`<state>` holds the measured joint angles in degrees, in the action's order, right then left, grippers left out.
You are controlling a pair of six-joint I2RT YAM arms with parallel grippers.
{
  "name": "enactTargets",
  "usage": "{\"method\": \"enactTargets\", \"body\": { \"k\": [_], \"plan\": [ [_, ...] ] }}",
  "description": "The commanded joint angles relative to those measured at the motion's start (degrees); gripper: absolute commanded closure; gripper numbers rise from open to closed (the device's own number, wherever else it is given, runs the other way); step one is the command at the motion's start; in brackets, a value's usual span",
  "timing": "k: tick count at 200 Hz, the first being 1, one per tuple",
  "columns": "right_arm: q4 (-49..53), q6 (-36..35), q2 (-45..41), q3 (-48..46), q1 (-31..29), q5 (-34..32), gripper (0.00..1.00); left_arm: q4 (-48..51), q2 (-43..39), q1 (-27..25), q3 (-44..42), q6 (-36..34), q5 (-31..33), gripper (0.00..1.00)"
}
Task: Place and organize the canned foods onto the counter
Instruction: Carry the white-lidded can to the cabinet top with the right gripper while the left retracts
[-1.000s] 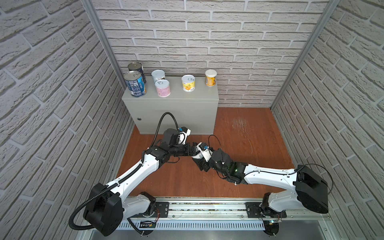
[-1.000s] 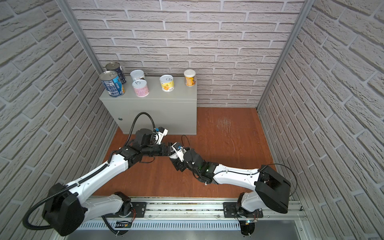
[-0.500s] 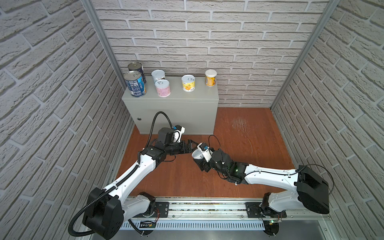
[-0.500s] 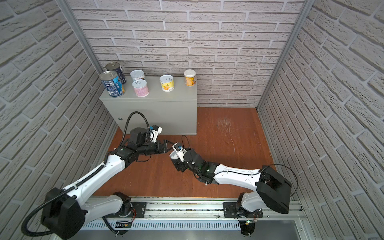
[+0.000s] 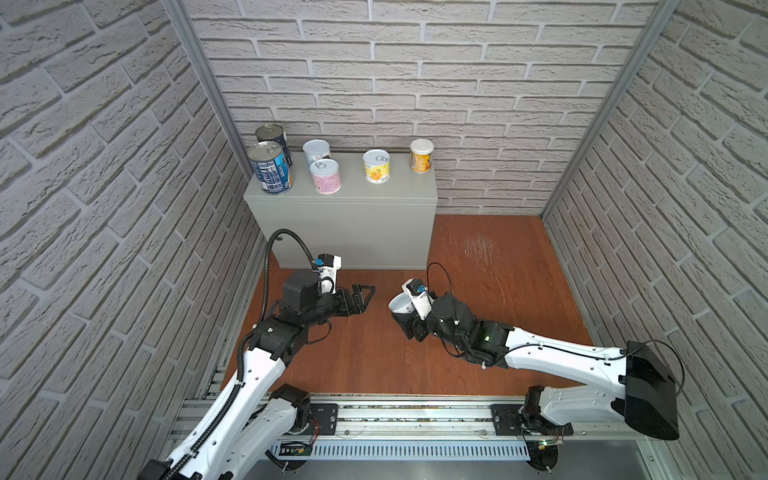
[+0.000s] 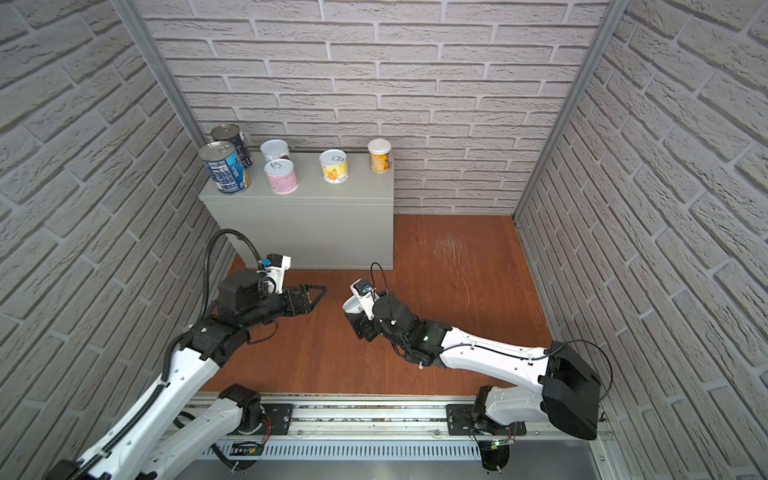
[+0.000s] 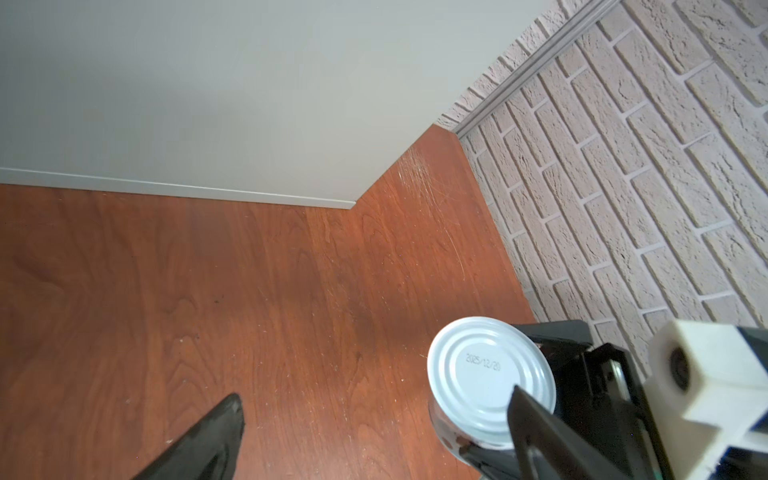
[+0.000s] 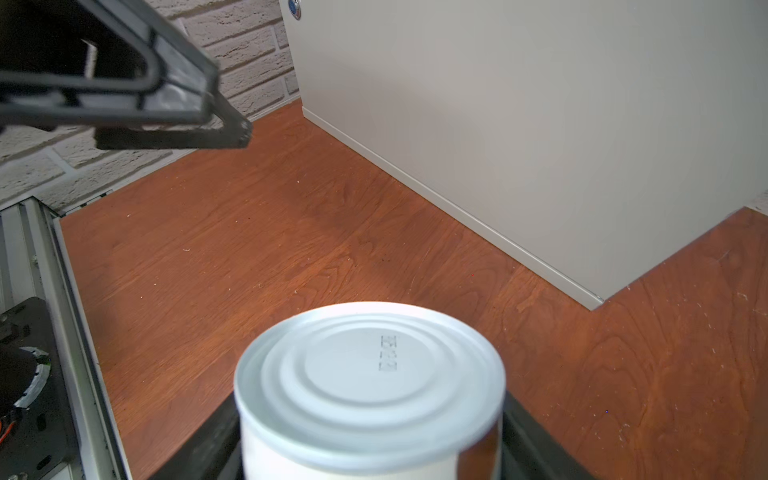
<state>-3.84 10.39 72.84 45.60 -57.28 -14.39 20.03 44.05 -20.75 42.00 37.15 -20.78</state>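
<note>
My right gripper (image 8: 370,453) is closed partway around a short white metal can (image 8: 370,386). Its jaws press the can's sides, low over the reddish-brown wooden floor (image 5: 374,357) and in front of the light-grey metal cabinet counter (image 5: 395,189). The can lies tilted, with its flat ribbed end towards my left gripper (image 5: 362,294), which hangs wide open and empty just across from it.

I think the tilt is the main risk: smooth tin held askew could slip or twist out as I lift. If I swing up carelessly I could clip the counter's front edge, or bump my left gripper. Set down crooked, the can could roll off. If I reach too far towards the back, I could topple the yellow fruit-labelled can (image 5: 377,166) or the orange-yellow can with the white lid (image 5: 422,156) at the back right corner.

In the left wrist view the held can's end is stamped 2025/12/20. The tall dark-blue can (image 5: 270,168) at the left edge carries a white facts panel, too small to read. The print on the pink can (image 5: 325,176) is too small as well.
</note>
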Motion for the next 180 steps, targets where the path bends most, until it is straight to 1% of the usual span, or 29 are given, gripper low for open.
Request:
{"method": "enactTargets", "body": {
  "k": [1, 5, 43, 59, 80, 103, 119, 134, 158, 180],
  "plan": [
    [-1.93, 1.25, -2.53, 2.15, -0.16, -2.20, 0.39, 1.85, -2.30, 0.80, -1.51, -2.40, 4.01, 0.02],
    [-1.68, 1.29, -2.66, 2.25, -0.20, -2.55, 0.39, 2.21, -4.10, 0.81, -1.69, -2.59, 4.23, 0.02],
    [1.37, 1.82, -3.51, 4.23, -0.25, -6.26, 0.39, 4.55, -10.50, 0.81, -5.84, -3.66, 6.21, 0.02],
    [4.46, 2.40, -3.16, 6.43, -0.12, -7.90, 0.39, 5.24, -13.63, 0.89, -8.13, -4.03, 7.91, 0.02],
    [5.73, 2.42, -3.58, 8.25, -0.12, -6.91, 0.39, 6.63, -16.78, 0.89, -9.69, -3.81, 10.40, 0.02],
    [5.75, 2.57, -4.54, 9.46, -0.12, -6.08, 0.39, 5.98, -18.75, 0.83, -10.09, -3.75, 10.77, 0.02],
    [6.74, 2.63, -4.81, 11.22, -0.12, -6.33, 0.39, 6.32, -19.69, 0.85, -10.09, -3.75, 11.78, 0.02],
    [6.91, 2.20, -4.99, 12.96, -0.14, -6.32, 0.39, 7.52, -20.06, 0.89, -9.18, -4.20, 11.28, 0.02],
    [6.56, 1.59, -4.78, 15.72, 0.12, -7.08, 0.39, 13.27, -20.24, 0.81, -4.33, -7.06, 9.12, 0.02],
    [4.75, 0.60, -4.89, 17.53, 0.49, -5.96, 0.39, 17.37, -21.57, 0.89, -1.85, -9.32, 10.51, 0.02]
  ]
}}
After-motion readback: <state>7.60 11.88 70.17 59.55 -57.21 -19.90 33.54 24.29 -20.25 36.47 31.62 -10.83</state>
